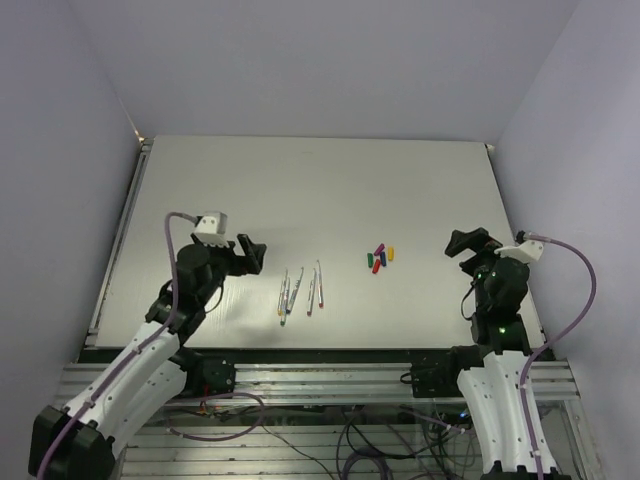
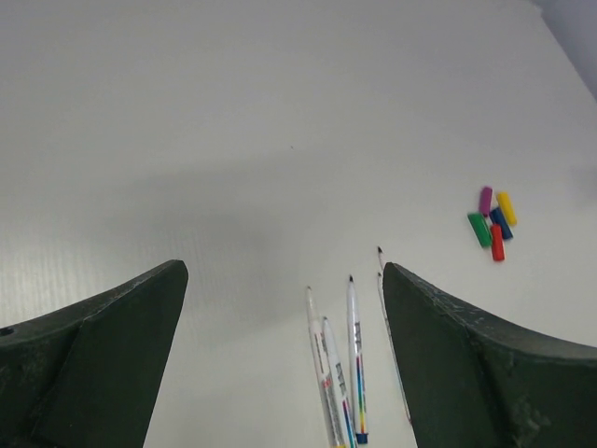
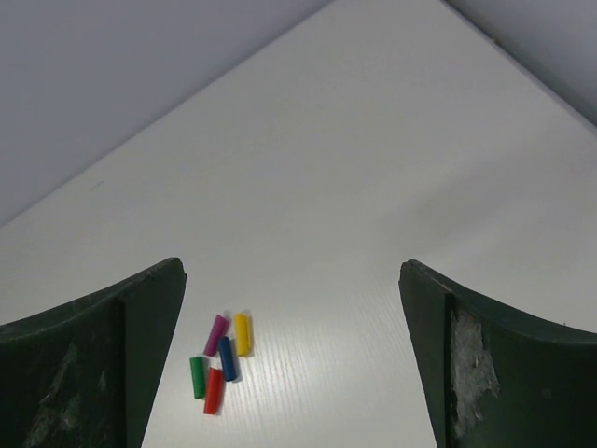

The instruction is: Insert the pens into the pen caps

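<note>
Five pens lay in a loose row on the counter, left of centre. Five pen caps were clustered to their right, apart from them. Left arm and right arm hovered at either side, jaws wide apart, empty.

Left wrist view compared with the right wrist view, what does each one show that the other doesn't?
Only the left wrist view shows the pens and the open left end effector. Only the right wrist view shows the open right end effector. Both show the five pen caps clustered on the white table.
</note>
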